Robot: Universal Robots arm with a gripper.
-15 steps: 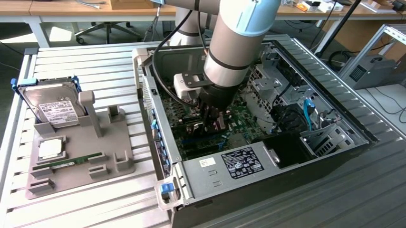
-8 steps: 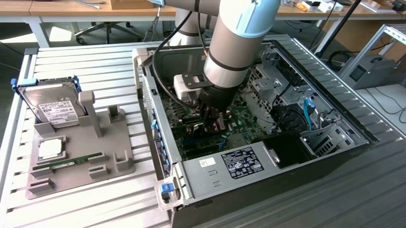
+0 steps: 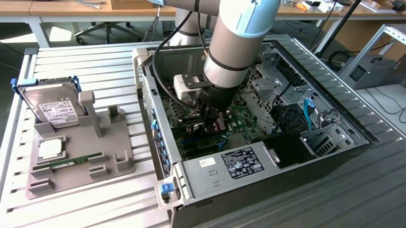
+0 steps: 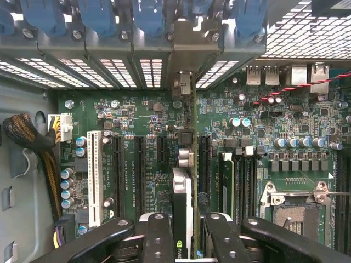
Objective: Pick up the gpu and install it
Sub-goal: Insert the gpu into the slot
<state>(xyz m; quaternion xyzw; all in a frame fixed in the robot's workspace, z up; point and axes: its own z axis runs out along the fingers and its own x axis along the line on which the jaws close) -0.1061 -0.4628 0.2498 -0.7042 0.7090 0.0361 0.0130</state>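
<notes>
The gpu (image 4: 184, 186) stands on edge over the green motherboard (image 4: 137, 115), in line with a long black slot. Its silver bracket (image 4: 184, 52) reaches the case's rear slot openings. My gripper (image 4: 186, 241) is shut on the card, one black finger (image 4: 158, 235) on each side of it. Whether the card sits fully in the slot I cannot tell. In the exterior view the gripper (image 3: 210, 122) is down inside the open computer case (image 3: 254, 166), and the arm hides most of the gpu.
A grey fixture tray (image 3: 117, 164) at the exterior view's left holds a hard drive (image 3: 54, 107), a green RAM stick (image 3: 73, 161) and a square chip (image 3: 51, 148). Beside the card are a white slot (image 4: 94, 175), a cable bundle (image 4: 33, 142), a seated RAM stick (image 4: 226, 181) and the CPU socket (image 4: 296, 208).
</notes>
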